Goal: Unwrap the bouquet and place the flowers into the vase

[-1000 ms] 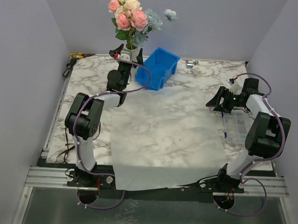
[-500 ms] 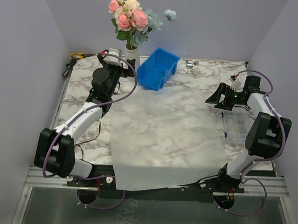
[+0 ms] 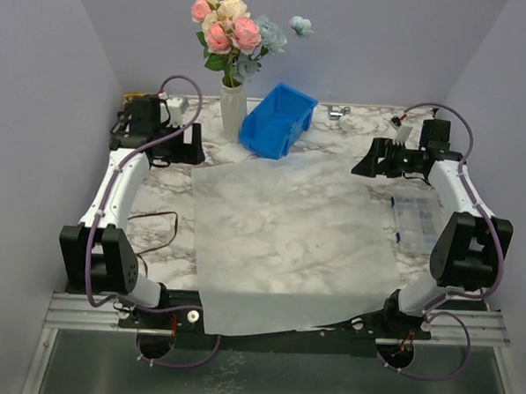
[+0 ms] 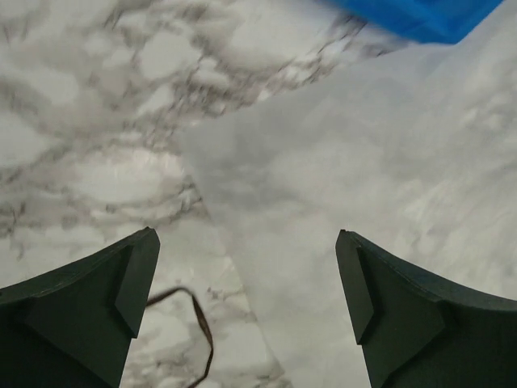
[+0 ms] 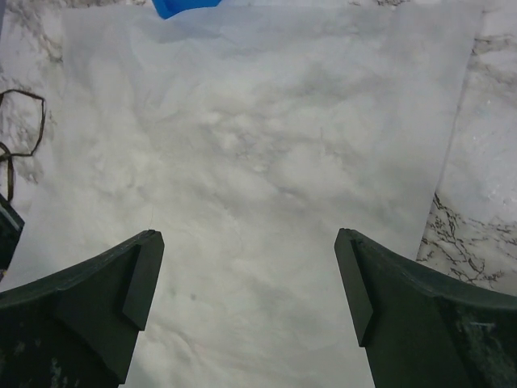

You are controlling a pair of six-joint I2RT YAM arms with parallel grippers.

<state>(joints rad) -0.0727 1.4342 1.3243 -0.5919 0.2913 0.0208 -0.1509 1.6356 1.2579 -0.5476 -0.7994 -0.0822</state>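
Flowers [image 3: 232, 28] are in the vase [image 3: 232, 111] at the far edge, just left of the blue bin [image 3: 280, 118]. Wrapping paper [image 3: 287, 234] lies flat mid-tabletop [image 3: 372, 132]. Left claw [image 4: 245, 234] and right claw [image 5: 246, 234] both hang wide apart, holding nothing.

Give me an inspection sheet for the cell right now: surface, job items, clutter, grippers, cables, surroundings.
Surface: marble-pattern table; a thin white paper sheet lies flat across the middle, its near edge over the front.
Job's things: flowers stand upright in the vase at the back.
Clutter: blue bin just right of the vase; clear box at the right edge.
Grippers: left gripper open and empty over the sheet's far left corner; right gripper open and empty over the sheet.
Cables: purple cables loop along both arms; thin dark wire lies on the table, left.
Surroundings: plain lilac walls; nothing else seen.
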